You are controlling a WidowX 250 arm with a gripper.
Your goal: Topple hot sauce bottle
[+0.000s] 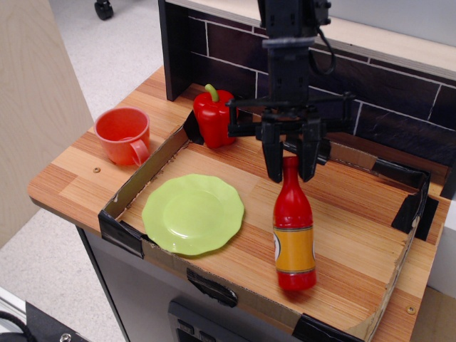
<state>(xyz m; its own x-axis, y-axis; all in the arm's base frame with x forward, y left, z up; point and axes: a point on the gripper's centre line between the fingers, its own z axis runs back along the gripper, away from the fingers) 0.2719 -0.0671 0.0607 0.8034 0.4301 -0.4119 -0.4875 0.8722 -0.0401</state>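
Note:
The hot sauce bottle (293,235) is glossy red with an orange-yellow label. It stands in the right half of the wooden tray (356,235), leaning with its cap toward the back wall and its base near the front rim. My gripper (288,165) hangs tilted over the bottle's top. Its two black fingers (273,162) sit either side of the red cap and close against it, so it looks shut on the cap.
A green plate (192,214) lies in the left half of the tray. A red bell pepper (216,117) stands at the back left. An orange-red cup (125,134) sits outside the cardboard rim (146,174). A dark brick wall (228,50) is behind.

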